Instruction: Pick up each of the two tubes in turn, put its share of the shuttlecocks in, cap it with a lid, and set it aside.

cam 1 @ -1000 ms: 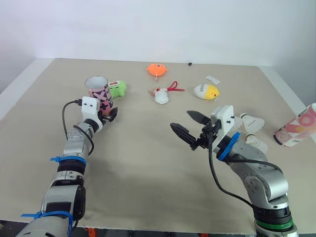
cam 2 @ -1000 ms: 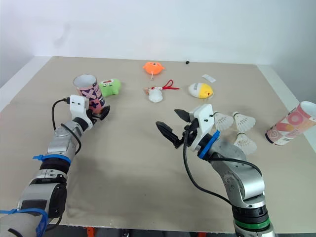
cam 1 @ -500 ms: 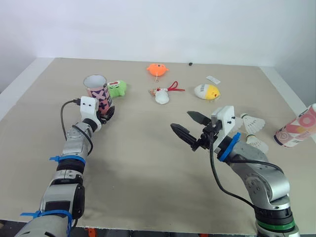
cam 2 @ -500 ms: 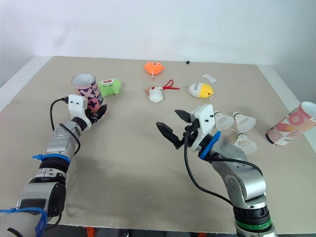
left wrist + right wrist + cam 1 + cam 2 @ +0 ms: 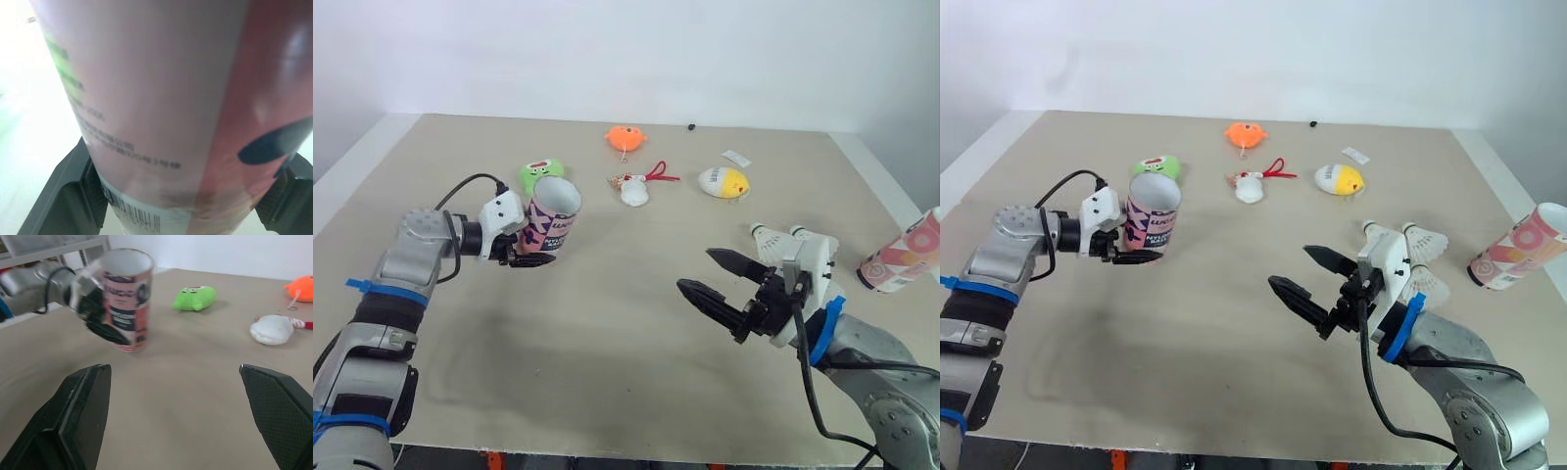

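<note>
My left gripper is shut on the lower end of a pink printed tube, holding it off the table. The tube tilts so that its open mouth faces up and to the right. In the left wrist view the tube sits between both fingers. My right gripper stands open and empty over the front right of the table, pointing towards the tube. Behind it lie three shuttlecocks. A second pink tube leans at the right edge.
At the back of the table lie a green toy, an orange toy, a white toy with a red string and a yellow-white egg toy. A small white tag is beside it.
My left gripper has lifted the tube off the table and carried it right, towards the middle, tilting it. My right gripper has drawn back towards the front right.
</note>
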You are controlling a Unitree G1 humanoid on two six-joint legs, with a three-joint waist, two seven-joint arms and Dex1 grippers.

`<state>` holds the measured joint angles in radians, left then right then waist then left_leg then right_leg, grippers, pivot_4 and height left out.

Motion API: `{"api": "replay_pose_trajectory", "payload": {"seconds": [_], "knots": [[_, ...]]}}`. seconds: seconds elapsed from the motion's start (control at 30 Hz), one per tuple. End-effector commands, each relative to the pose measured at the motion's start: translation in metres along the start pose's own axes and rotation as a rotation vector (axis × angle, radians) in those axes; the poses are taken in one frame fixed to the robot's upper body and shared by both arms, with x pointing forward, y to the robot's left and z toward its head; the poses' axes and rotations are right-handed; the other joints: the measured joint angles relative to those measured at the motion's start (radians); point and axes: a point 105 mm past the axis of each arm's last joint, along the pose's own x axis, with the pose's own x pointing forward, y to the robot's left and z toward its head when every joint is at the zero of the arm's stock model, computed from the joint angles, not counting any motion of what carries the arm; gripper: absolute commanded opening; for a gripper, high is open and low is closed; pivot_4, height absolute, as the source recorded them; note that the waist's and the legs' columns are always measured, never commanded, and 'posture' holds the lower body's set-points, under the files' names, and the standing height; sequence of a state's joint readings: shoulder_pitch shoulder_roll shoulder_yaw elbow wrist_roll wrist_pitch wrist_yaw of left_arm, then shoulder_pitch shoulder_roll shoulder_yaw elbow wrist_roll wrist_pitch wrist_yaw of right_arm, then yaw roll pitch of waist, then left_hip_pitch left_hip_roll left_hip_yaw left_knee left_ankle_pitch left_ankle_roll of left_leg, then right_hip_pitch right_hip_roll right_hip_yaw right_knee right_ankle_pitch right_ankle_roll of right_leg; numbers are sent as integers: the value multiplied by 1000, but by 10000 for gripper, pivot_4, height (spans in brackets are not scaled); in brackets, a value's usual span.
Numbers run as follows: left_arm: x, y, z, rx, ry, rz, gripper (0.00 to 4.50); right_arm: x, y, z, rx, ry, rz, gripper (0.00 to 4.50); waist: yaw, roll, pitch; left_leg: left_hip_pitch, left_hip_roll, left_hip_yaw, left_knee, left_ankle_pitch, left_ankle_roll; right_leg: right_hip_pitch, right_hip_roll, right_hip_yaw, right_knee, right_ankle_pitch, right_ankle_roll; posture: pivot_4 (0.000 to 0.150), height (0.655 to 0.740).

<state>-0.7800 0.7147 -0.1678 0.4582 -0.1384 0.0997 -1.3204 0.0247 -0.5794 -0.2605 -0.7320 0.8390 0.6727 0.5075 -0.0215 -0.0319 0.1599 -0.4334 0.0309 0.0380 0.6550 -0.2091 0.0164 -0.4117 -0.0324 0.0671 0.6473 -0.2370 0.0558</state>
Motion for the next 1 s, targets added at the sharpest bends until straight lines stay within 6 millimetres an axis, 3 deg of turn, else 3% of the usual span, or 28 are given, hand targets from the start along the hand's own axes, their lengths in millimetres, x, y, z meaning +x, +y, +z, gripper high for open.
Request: {"api": "replay_pose_trajectory", "payload": {"seconds": [0.03,0.17,0.27,0.5,0.8,1.0], "knots": [[0,-24,32,133,-5,-231,34640,-4,3,-4,6,-23,-91,45000,1,0,0,0,0,-1,0,0,0,0,0,0,0,-1,0,1500,7400],[7,-51,42,176,1,-416,34640,-9,-19,-22,23,35,-311,45000,0,0,0,-1,0,0,0,0,0,-1,-2,1,0,-2,2,1500,7400],[10,-60,41,197,39,-474,34640,-7,-28,-24,10,43,-406,45000,-2,1,0,-3,0,0,1,0,0,-2,-2,2,0,-1,2,1500,7400],[14,-56,20,259,201,-507,34640,-2,-65,-26,-46,43,-615,45000,-2,1,0,-3,2,0,1,3,-3,-5,5,2,3,-1,1,1500,7400],[13,-53,21,278,241,-521,34640,-1,-102,-38,-96,95,-762,45000,-2,1,0,-5,2,1,1,3,-3,-7,5,3,4,0,1,1500,7400],[14,-66,27,219,202,-564,34640,5,-121,-51,-115,138,-803,45000,-2,2,0,-5,2,1,1,3,-3,-7,5,3,4,0,0,1500,7400]]}}
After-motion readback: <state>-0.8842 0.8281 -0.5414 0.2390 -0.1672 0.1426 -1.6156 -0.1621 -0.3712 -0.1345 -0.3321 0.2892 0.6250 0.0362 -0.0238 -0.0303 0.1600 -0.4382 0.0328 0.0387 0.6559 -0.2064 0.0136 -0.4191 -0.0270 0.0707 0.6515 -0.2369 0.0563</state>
